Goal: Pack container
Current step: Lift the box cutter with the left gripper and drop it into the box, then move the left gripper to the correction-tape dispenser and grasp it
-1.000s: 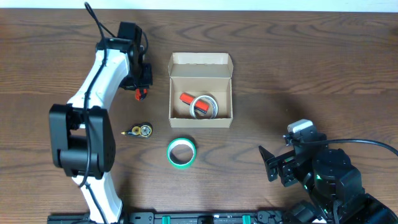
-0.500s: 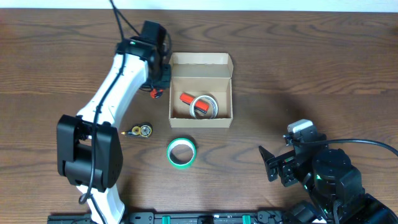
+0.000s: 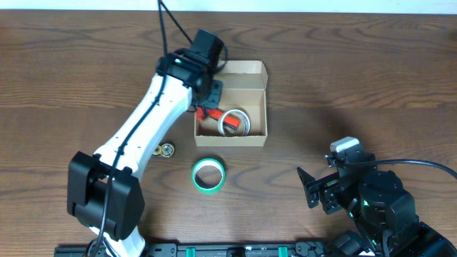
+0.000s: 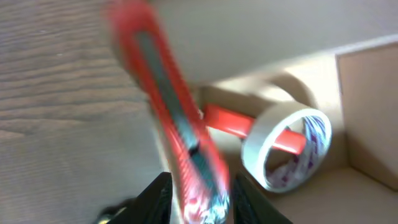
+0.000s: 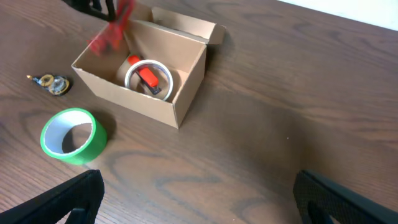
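Left tool [image 4: 198, 202] around slim red cutter [image 4: 163, 102]

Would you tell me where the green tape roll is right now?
Overhead, the green tape roll lies on the table just below the cardboard box, right of the small gold trinket.
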Available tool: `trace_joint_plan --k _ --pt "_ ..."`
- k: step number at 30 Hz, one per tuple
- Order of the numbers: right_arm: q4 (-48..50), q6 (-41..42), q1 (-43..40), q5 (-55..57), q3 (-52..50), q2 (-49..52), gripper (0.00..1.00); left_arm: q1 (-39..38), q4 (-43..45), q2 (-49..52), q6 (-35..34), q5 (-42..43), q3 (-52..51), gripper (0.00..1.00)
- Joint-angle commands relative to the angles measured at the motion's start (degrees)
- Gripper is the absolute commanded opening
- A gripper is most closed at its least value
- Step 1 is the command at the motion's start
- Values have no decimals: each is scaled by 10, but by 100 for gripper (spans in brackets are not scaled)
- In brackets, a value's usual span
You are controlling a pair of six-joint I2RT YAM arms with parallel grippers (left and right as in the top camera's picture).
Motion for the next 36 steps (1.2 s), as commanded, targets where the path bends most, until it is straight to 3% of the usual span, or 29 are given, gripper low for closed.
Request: trace_joint_plan --k 1,14,18,22,30,36 --pt "0 10 -6 5 -2 -1 99 -28 -8 -11 -3 -10 8 34" --pt "0 10 -6 5 -2 -1 99 -88 -8 -11 -21 -8 8 40" --pt "0 10 -6 5 -2 -1 99 -71 -7 -12 -65 -8 8 51" --pt "0 10 -6 5 -2 -1 99 -20 -34 -26 -163 -9 8 64" --pt "0 10 -6 5 -2 -1 99 111 -141 -70 -434 -43 -14 71" --pt "0 10 -6 5 -2 -1 99 127 -136 -83 -649 -62 -87 79"
